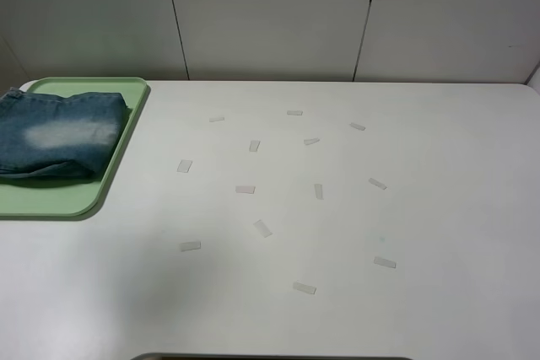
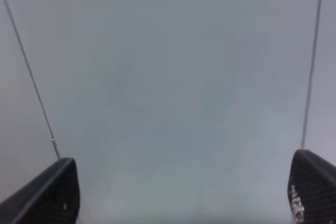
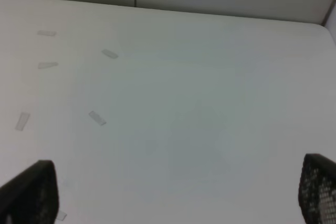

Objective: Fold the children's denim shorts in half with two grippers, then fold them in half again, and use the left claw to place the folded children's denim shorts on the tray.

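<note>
the folded denim shorts [image 1: 57, 137] lay on the pale green tray [image 1: 51, 200] at the far left of the white bench [image 1: 337, 233], seen from the high camera. the bundle covered the back and middle of the tray, its left part cut off by the edge of the view, and a pale bleached patch showed on the upper layer. the front strip of the tray and its right rim were bare. the fold sat within the rim on the right side.

neither arm appeared in the high view. the left gripper [image 2: 184, 195] showed only in its own wrist camera, where two black fingertips [image 2: 50, 195] stood far apart at the lower corners with nothing between them; it was released and empty, and faced a plain grey panelled surface with thin dark seams. the right gripper [image 3: 178, 190] was likewise spread wide and empty, its black textured fingertips [image 3: 317, 187] at the two lower corners of its wrist view, above bare bench.

small pale tape strips [image 1: 262, 228] were scattered over the middle of the bench, well apart from the tray, lying flat at different angles. several of them showed in the right wrist view as well [image 3: 97, 118]. a grey panelled wall [image 1: 270, 14] stood behind the bench.
</note>
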Motion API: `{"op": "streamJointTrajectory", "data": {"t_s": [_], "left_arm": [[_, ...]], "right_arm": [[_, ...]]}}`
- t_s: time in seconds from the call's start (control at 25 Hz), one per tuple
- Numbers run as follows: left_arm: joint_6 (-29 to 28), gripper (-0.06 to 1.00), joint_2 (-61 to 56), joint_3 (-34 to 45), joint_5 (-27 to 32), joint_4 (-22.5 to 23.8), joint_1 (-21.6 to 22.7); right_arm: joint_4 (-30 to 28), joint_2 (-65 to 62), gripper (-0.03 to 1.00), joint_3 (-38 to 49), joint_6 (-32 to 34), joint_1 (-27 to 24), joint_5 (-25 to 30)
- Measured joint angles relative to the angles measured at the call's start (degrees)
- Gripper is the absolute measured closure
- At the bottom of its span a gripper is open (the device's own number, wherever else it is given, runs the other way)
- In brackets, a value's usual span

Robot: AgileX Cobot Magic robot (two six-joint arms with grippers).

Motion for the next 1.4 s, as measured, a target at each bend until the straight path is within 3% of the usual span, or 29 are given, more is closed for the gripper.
{"op": "streamJointTrajectory", "data": {"t_s": [0.08,0.28,0.44,0.56,0.68,0.96,1.4], "left_arm": [[11.36,0.15,-4.73,3.69,0.51,-12.20,0.00],[49.90,0.15,-19.08,11.92,4.02,-47.67,0.00],[72.26,0.15,-30.20,13.09,15.93,-65.79,0.00],[82.77,0.15,-36.26,13.15,26.26,-75.52,0.00],[87.36,0.15,-40.80,13.19,36.12,-80.44,0.00],[88.50,0.15,-48.67,13.30,53.62,-88.45,-2.35],[87.84,0.15,-54.04,13.37,73.19,-89.66,-8.11]], "right_arm": [[0.00,0.00,0.27,0.00,0.00,0.00,0.00],[0.00,0.00,0.27,0.00,0.00,0.00,0.00],[0.00,0.00,0.27,0.00,0.00,0.00,0.00],[0.00,0.00,0.27,0.00,0.00,0.00,0.00],[0.00,0.00,0.27,0.00,0.00,0.00,0.00],[0.00,0.00,0.27,0.00,0.00,0.00,0.00],[0.00,0.00,0.27,0.00,0.00,0.00,0.00]]}}
